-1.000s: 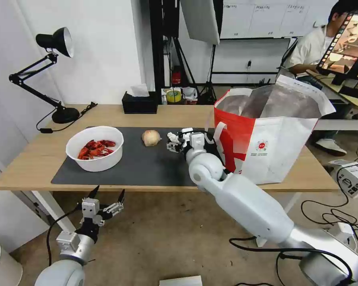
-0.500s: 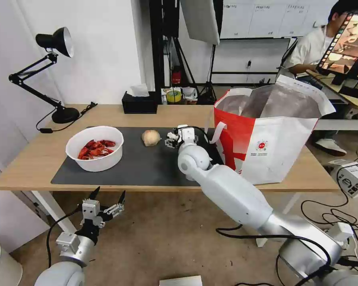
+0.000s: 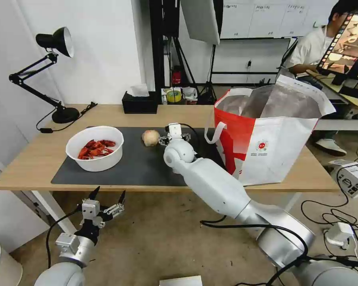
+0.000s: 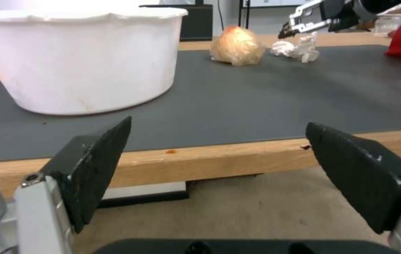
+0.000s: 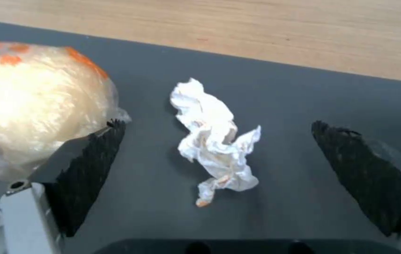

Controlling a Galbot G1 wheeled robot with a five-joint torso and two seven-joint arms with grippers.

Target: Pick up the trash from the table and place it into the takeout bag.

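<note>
The right pincer (image 5: pixel 214 183) has swung left from the bag (image 3: pixel 274 135), jaws spread above the tissue (image 5: pixel 212 141) at frame centre, beside the ball (image 5: pixel 31 106); a grasp looks imminent.

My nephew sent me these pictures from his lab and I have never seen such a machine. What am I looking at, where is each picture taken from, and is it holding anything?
It is a wheeled robot with two arms, each ending in a two-fingered gripper. One picture looks down from its head; the other two come from cameras on its wrists.

On the table lies a dark mat with a white bowl of crayfish shells, a beige ball and a crumpled tissue. A takeout bag stands open at the right.

The right gripper hovers open over the tissue, fingers either side, not touching it. The left gripper waits open below the table's front edge. Neither holds anything.
</note>
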